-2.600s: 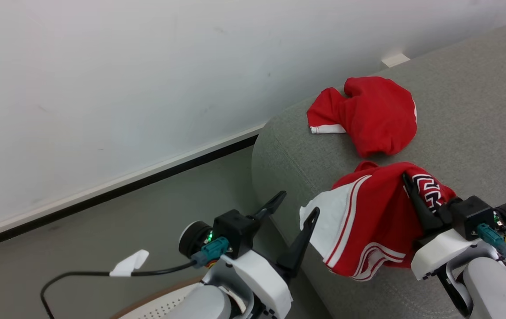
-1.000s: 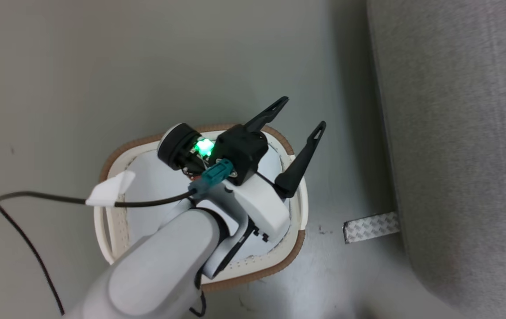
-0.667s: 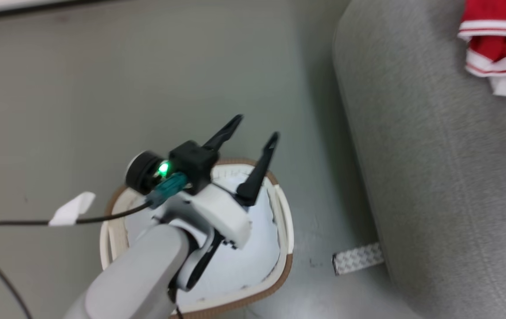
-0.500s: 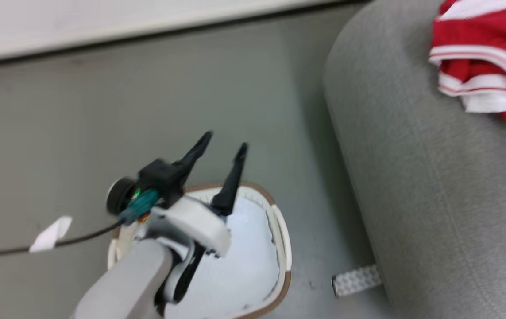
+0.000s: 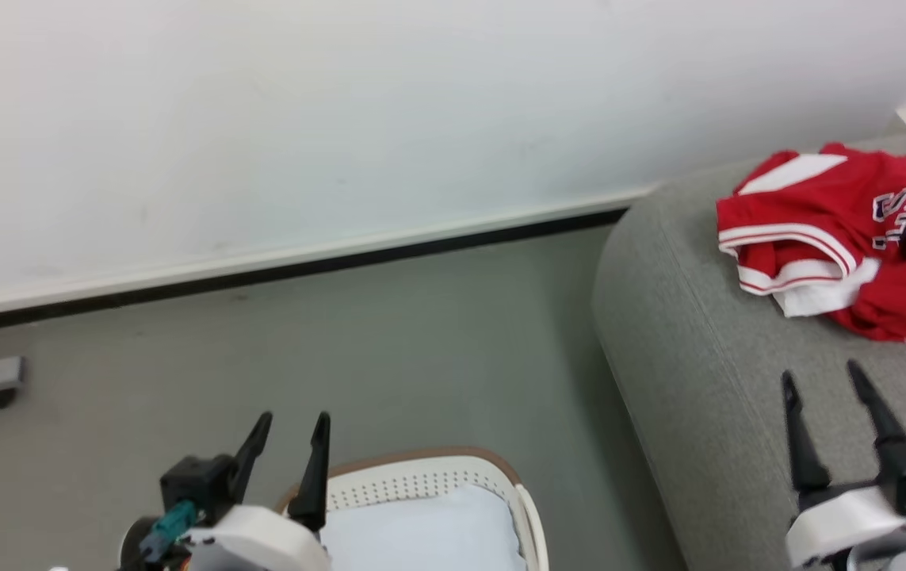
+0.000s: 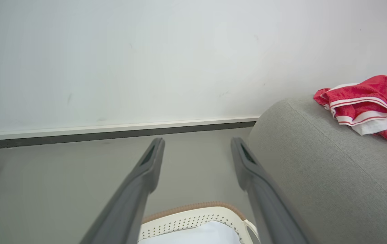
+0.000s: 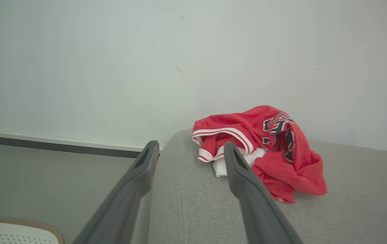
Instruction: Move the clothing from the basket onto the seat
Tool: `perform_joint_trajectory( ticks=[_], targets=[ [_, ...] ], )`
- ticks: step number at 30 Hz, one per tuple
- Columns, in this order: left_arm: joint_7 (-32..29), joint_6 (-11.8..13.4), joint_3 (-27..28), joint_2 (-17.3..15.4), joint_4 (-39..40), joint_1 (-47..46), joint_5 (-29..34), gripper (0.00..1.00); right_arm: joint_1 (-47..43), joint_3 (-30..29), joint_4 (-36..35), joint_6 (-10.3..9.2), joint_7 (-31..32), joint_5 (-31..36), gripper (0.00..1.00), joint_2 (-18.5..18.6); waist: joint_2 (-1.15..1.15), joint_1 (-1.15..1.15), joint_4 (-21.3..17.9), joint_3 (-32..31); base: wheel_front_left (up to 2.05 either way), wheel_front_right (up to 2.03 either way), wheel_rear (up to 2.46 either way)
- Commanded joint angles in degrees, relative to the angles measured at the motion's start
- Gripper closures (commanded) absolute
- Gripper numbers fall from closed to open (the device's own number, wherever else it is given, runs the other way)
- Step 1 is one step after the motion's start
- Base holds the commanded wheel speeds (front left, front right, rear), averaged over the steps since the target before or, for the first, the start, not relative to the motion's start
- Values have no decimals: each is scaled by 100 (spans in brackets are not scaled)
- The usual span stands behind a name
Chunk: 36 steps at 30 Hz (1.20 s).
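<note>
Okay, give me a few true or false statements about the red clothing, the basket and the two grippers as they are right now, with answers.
1. The red clothing lies on the grey seat. True.
2. The right gripper is clamped on the clothing. False: it is open and apart from it, holding nothing.
3. The basket stands on the floor beside the seat. True.
4. The left gripper is shut. False: its fingers stand apart, above the basket's rim.

Bare rm: blank wall (image 5: 262,119), grey seat (image 5: 706,381).
</note>
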<state>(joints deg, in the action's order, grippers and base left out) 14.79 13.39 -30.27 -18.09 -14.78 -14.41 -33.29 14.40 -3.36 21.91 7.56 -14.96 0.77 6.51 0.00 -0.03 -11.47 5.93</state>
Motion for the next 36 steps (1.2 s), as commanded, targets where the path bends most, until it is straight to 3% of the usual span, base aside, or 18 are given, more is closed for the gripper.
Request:
perform_joint_trajectory(
  ticks=[1, 9, 29, 30, 36],
  targets=[
    [31, -40, 92, 11, -49, 231, 15, 0, -270, 99, -94, -15, -15, 18, 0, -86, 0, 3, 307, -359, 0, 0, 0],
    [35, -179, 762, 265, 174, 923, 619, 0, -997, 359, -279, -15, -16, 12, 0, -347, 0, 3, 562, -636, 0, 0, 0],
    [37, -1061, 1980, 981, -12, 1452, 1556, 0, -1307, 593, -287, -15, -16, -334, 0, -366, 0, 3, 793, -772, 0, 0, 0],
    [32, -1073, 1977, 1009, 1, 1378, 1512, 100, -1245, 609, -287, 0, 0, -314, 100, -375, 0, 3, 794, -772, 0, 0, 0],
    [-81, -1119, 2030, 1067, -162, 1379, 1209, 100, -1229, 552, -127, 1, 143, -682, 100, -393, 0, 3, 805, -768, 0, 0, 0]
  ],
)
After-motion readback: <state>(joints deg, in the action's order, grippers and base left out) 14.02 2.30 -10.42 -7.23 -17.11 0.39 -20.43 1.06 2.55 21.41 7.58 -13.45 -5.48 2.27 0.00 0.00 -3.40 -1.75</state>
